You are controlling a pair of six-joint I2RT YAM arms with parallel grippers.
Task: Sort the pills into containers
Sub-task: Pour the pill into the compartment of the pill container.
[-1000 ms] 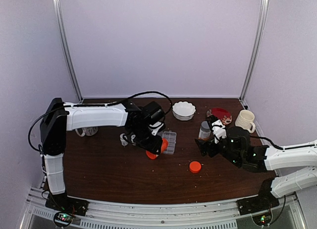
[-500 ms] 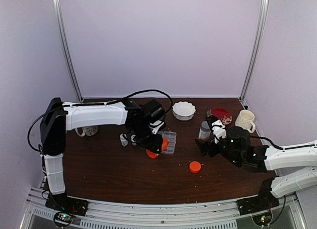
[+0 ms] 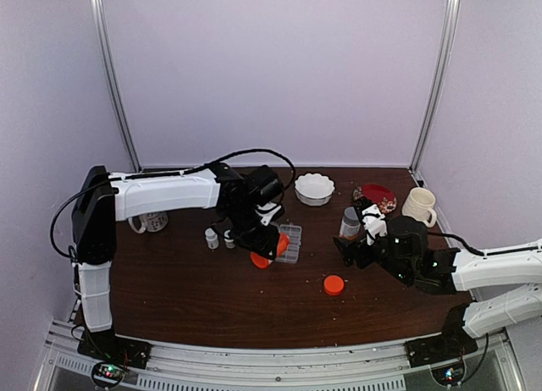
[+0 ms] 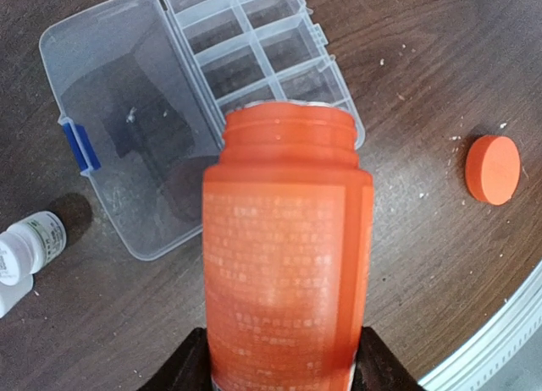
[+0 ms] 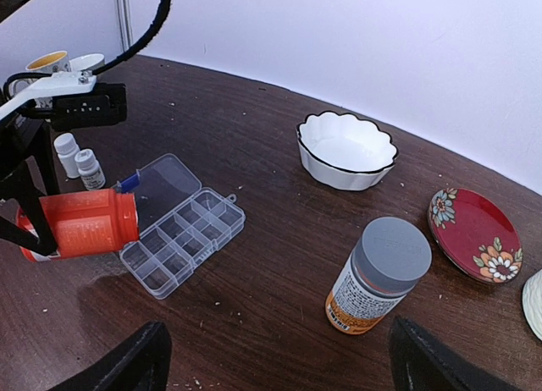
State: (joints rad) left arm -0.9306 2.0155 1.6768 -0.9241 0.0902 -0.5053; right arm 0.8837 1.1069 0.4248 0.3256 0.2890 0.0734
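Pill organizer box (image 3: pixel 289 243) sits just left of the middle of the dark wooden surface (image 3: pixel 186 289), lid flipped open and flat, its grid of little compartments bare to the camera. I cannot make out any pills in the compartments from these views.

Starting at the far left edge, there's a cup (image 3: pixel 151 223). Moving in, two tiny white bottles (image 3: pixel 212 238) stand upright side by side, just left of the action. And here's the left end effector (image 3: pixel 259 249), clamped on the orange bottle (image 4: pixel 284 264) by its lower body. The bottle is uncapped and tipped over on its side, its open mouth right above the near edge of the organizer's compartments.

Its orange cap (image 3: pixel 334 284) lies alone nearer the front. Further back sits a white scalloped bowl (image 3: pixel 314 189). Then a grey-lidded bottle (image 3: pixel 350 223) stands upright, with a red floral plate (image 3: pixel 378 196) and a cream mug (image 3: pixel 419 206) beyond it. The right end effector (image 5: pixel 278 349) hovers there, jaws spread wide, holding nothing.
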